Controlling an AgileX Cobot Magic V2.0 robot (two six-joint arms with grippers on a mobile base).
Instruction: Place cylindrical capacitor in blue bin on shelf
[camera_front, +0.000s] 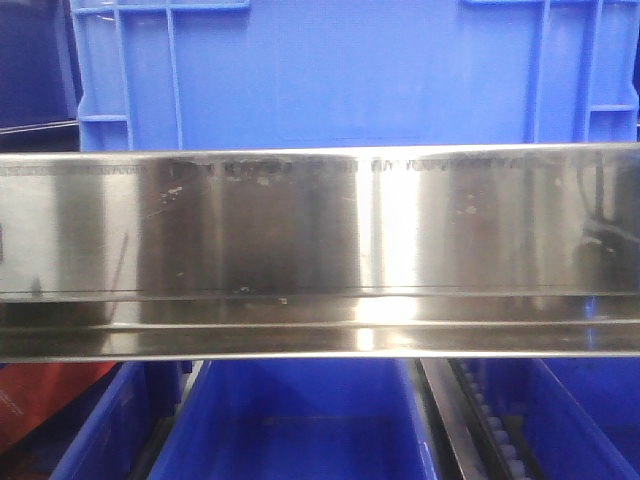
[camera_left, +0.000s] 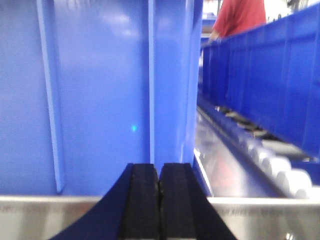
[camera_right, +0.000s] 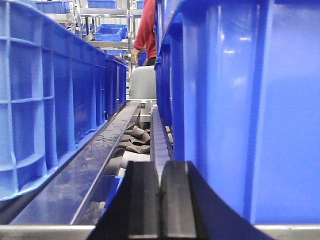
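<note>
Evidently both arms wait at the shelf (camera_front: 320, 250) rail, facing the bin (camera_front: 330, 70). Left gripper (camera_left: 159, 200) and right gripper (camera_right: 160, 200) are pressed together, empty; no capacitor shows.

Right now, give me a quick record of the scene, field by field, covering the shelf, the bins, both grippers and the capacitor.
shelf: steel front rail spans the front view
blue bin: large bin above the rail; more bins below
left gripper: closed, nothing seen between the pads, facing a bin wall
right gripper: closed, nothing seen between the pads, beside a bin wall
capacitor: not visible in any view
background: person in red
</note>
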